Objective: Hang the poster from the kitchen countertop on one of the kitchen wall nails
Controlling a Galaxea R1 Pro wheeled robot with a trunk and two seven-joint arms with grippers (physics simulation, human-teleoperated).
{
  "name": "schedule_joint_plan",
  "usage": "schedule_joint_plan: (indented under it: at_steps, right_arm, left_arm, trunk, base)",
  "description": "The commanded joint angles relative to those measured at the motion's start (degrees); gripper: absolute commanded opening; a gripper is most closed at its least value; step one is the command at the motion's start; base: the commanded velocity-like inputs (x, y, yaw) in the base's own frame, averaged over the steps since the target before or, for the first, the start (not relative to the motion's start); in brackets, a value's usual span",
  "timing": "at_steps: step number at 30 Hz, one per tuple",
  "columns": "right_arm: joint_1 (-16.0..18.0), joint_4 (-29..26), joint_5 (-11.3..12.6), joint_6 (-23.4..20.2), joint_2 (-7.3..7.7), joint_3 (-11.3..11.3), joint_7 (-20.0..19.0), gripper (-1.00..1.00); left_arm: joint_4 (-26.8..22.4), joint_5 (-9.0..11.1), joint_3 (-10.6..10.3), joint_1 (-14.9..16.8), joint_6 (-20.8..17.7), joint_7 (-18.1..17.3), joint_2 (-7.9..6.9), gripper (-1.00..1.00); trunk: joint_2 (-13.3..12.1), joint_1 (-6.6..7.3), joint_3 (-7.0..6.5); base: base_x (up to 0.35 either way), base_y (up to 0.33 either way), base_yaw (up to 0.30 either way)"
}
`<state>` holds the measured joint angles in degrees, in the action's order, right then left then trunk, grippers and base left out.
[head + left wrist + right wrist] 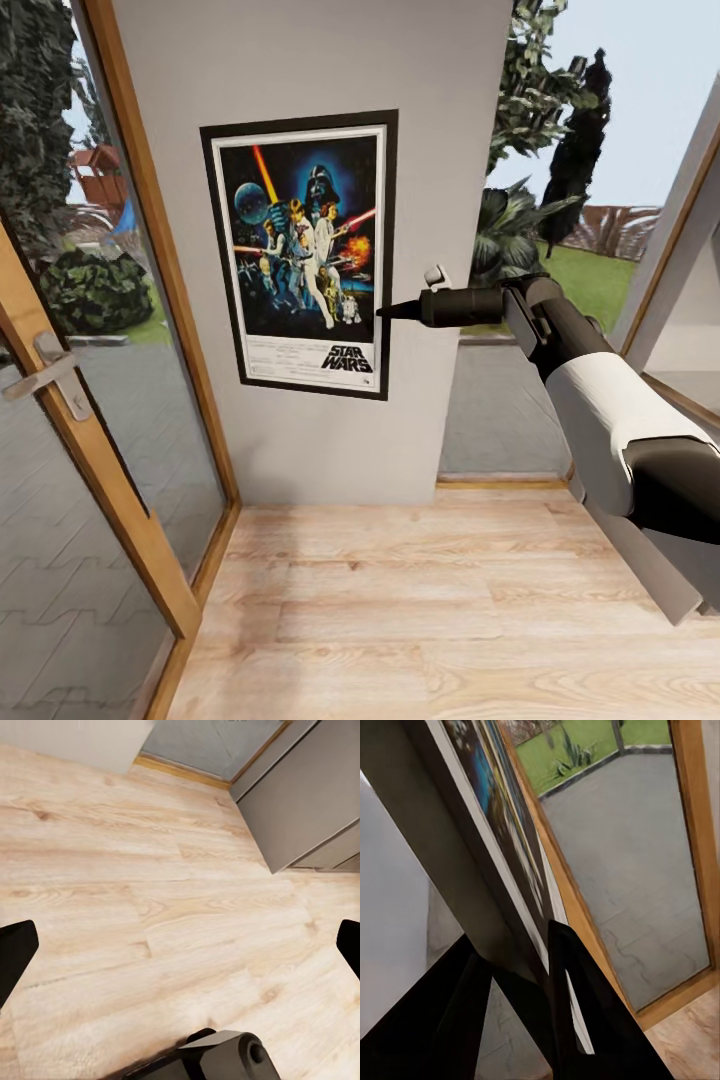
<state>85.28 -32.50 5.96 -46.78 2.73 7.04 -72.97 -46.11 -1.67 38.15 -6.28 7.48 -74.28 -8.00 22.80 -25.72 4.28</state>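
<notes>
The poster (pixel 300 250), black-framed with dark blue Star Wars artwork, is held upright in front of the narrow grey wall (pixel 300 60). My right gripper (pixel 385 312) reaches in from the right and is shut on the poster's right edge, about two thirds of the way down. In the right wrist view the framed edge of the poster (pixel 502 832) runs between the two black fingers (pixel 577 1020). My left gripper (pixel 180 945) hangs open over the wooden floor, its fingertips (pixel 13 952) far apart with nothing between them. The wall nails are hidden and the kitchen countertop is out of view.
A wood-framed glass door (pixel 100 430) with a metal handle (pixel 50 370) stands closed at the left. Another glazed frame (pixel 680 250) slants at the right. Light plank floor (pixel 400 600) lies below the wall. A grey cabinet (pixel 307 802) stands near the left arm.
</notes>
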Motion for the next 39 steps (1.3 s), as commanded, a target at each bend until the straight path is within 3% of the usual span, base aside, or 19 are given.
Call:
schedule_joint_plan:
  at_steps: [1,39]
  right_arm:
    - [0.06,-0.01,0.67,-0.52,0.08,0.34,0.12,-1.0]
    - [0.06,0.07,0.72,-0.51,0.04,0.26,0.19,-1.0]
  left_arm:
    - [-0.05,-0.18,0.08,0.0,0.57,-0.07,0.01,1.0]
    - [-0.03,-0.18,1.58,0.01,0.17,0.01,0.01,1.0]
  trunk:
    - [0.11,-0.06,0.11]
    - [0.11,-0.06,0.11]
  base:
    - [0.233,0.0,0.0]
    - [0.078,0.0,0.0]
